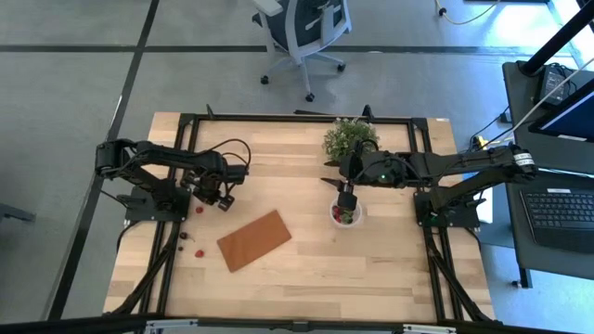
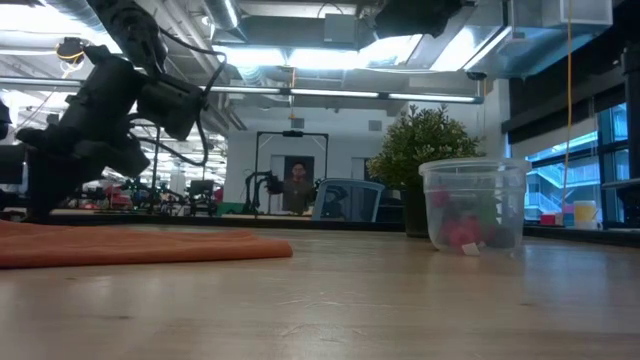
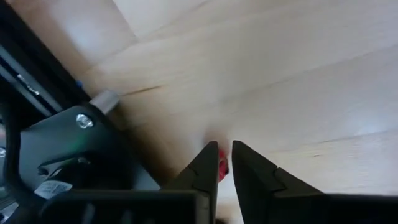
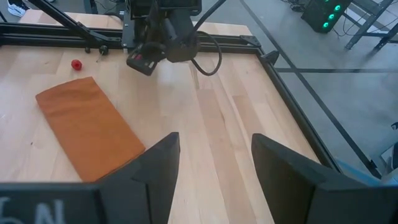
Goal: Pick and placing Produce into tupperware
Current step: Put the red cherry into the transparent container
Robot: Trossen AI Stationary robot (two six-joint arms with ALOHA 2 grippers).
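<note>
A pale wooden table inside a black frame, grey floor all around, an office chair beyond the far edge. On the left side, the left gripper is down at the wood close to the frame rail, and the left wrist view shows its two dark fingers closing on a small red piece of produce, not yet clamped between the tips. More produce lies loose near that arm: a red piece on the wood just off the near-left end of the flat brown board, and another closer to the gripper. The board itself lies at a slant in the middle of the table. Over on the right, the right gripper hangs high above the tupperware, its fingers standing apart with nothing between them in the right wrist view. The clear cup sits upright on the wood, with red and pink pieces already lying in its bottom. Just behind it stands the green potted plant, near the far edge of the table
</note>
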